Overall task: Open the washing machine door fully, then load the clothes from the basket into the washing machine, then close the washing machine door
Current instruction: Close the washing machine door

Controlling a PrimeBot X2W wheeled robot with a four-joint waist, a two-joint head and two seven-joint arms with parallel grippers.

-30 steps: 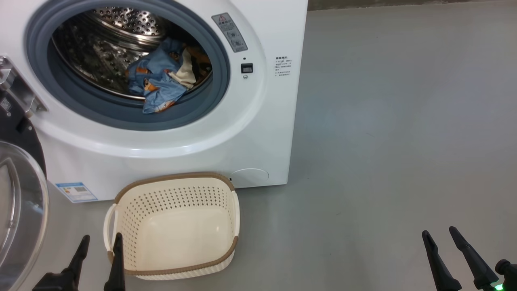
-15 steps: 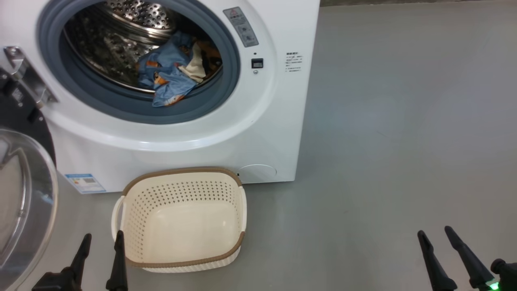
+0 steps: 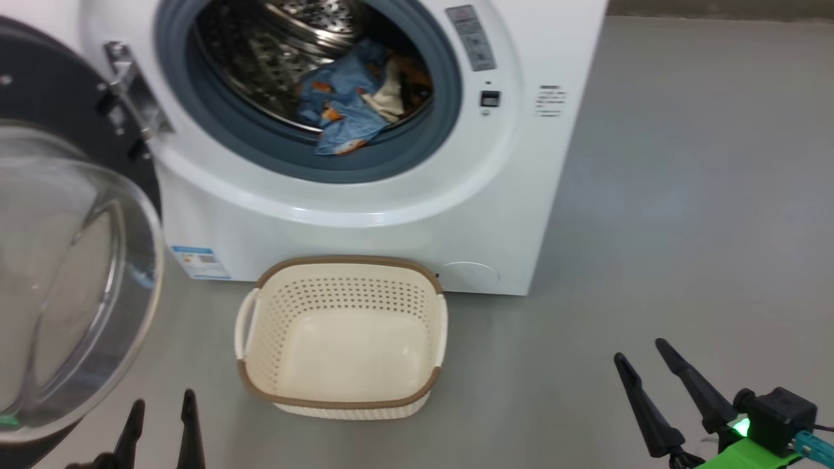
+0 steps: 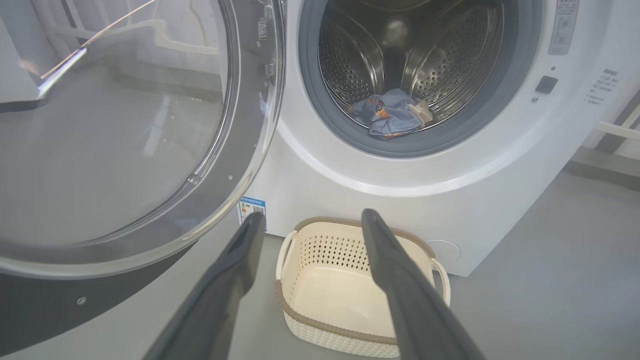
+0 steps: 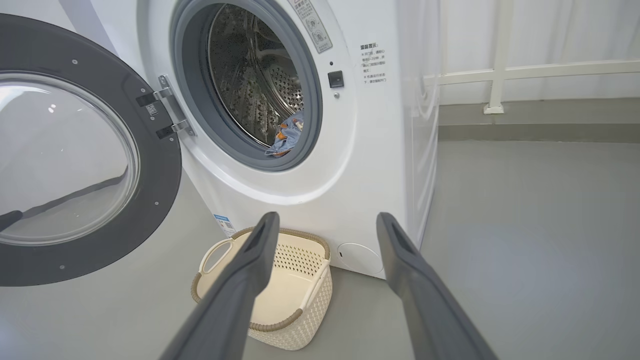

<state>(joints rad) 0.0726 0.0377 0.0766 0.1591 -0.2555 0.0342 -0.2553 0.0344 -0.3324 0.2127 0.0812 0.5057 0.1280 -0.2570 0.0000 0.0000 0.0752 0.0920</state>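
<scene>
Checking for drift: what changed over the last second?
The head camera turned left, so the whole scene slid right; only the grippers themselves moved, nothing grasped or released. The blue printed clothes stay in the white washing machine's drum, black-rimmed glass door open, cream perforated basket empty, left gripper and right gripper open.

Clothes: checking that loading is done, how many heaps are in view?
1: the clothes lie in one heap inside the washing machine, at its front lip; pieces may be bunched within. The basket holds none.

Soft even light, glare on door point(image 3: 71, 260)
</scene>
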